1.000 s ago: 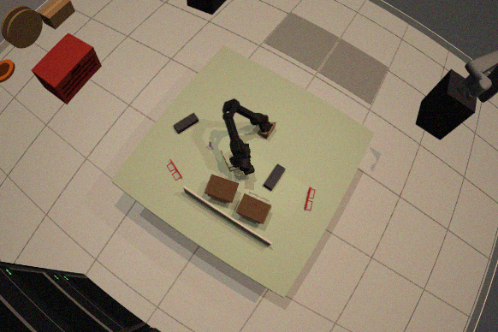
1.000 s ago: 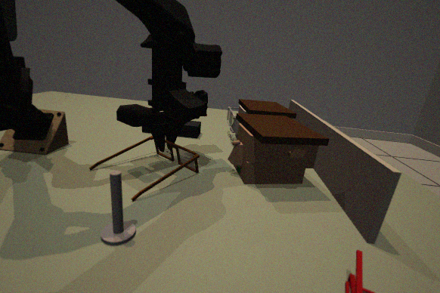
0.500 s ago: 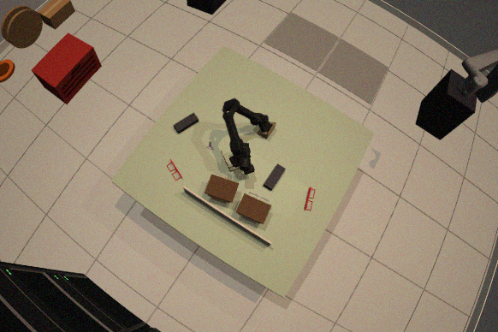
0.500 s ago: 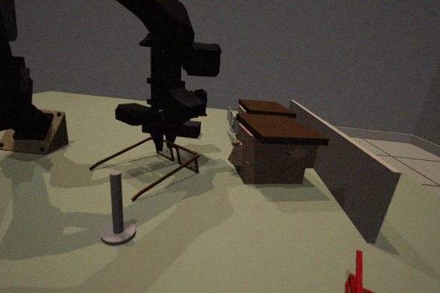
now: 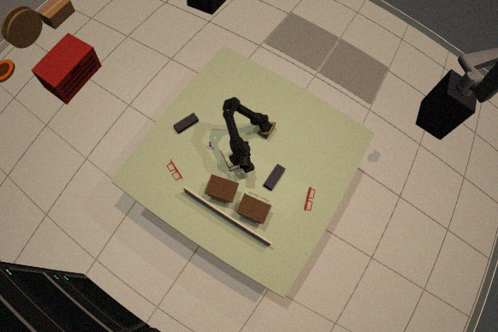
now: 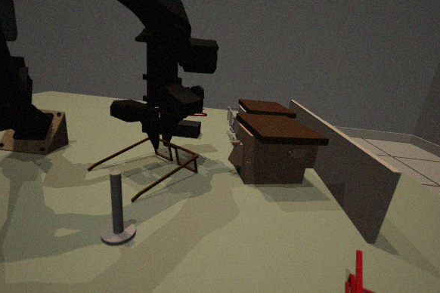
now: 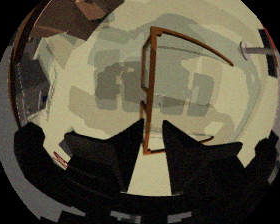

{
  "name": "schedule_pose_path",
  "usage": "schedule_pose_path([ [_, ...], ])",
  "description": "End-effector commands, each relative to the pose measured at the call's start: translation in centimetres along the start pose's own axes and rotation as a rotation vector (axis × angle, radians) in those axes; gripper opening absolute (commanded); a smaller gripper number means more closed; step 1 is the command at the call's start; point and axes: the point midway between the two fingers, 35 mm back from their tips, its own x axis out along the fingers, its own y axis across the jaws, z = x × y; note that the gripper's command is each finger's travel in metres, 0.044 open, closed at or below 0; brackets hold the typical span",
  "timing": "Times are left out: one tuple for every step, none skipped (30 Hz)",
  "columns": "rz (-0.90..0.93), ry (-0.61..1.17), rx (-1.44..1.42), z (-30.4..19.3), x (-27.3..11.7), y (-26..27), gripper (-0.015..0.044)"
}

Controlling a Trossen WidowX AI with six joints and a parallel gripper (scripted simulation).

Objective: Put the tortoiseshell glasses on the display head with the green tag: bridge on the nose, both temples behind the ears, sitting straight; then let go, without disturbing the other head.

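Note:
The tortoiseshell glasses (image 6: pixel 163 179) (image 7: pixel 150 95) stand low at the table top in front of the heads, temples spread and pointing away from them. My gripper (image 6: pixel 162 148) (image 7: pixel 153 123) is partly open, its fingertips either side of the top bar near one end, with gaps beside the bar in the wrist view. Whether the rims touch the table is hard to tell. The head with the green tag (image 5: pixel 221 188) (image 6: pixel 277 162) has a brown flat top and a bare nose. The other head (image 5: pixel 253 208) stands beside it, with pale clear-framed glasses (image 6: pixel 230 115) at its face.
A long low wall (image 5: pixel 228 216) (image 6: pixel 348 166) runs behind both heads. A small grey post (image 6: pixel 116 204) (image 7: pixel 261 50) stands near the temple ends. Dark blocks (image 5: pixel 186 123) (image 5: pixel 275 177) and red glasses (image 5: pixel 174 169) (image 5: pixel 310 198) lie to either side.

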Motion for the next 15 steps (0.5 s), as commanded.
schedule_pose_path([
  [0.004,-0.001,0.005,0.1,-1.1,0.1,0.0107],
  [0.005,-0.001,0.004,0.1,-1.8,0.3,0.0107],
  [0.005,0.0,0.004,0.1,-2.5,0.5,0.0107],
  [0.006,0.0,0.004,0.1,-3.3,0.7,0.0107],
  [0.005,0.0,0.004,0.1,-4.1,0.9,0.0107],
  [0.005,0.0,0.004,0.0,-4.7,1.0,0.0107],
  [0.005,0.0,0.004,0.0,-4.9,1.0,0.0107],
  [0.005,0.0,0.004,0.0,-4.9,1.0,0.0107],
  [0.005,0.0,0.004,0.0,-4.9,1.0,0.0107],
  [0.019,-0.013,0.007,0.2,-4.5,0.9,0.0134],
  [0.019,-0.013,0.007,0.2,-4.5,0.9,0.016],
  [0.019,-0.013,0.007,0.2,-4.5,0.9,0.0186],
  [0.019,-0.013,0.007,0.2,-4.5,0.9,0.02],
  [0.019,-0.013,0.007,0.2,-4.5,0.9,0.02],
  [0.019,-0.013,0.007,0.2,-4.5,0.9,0.02],
])
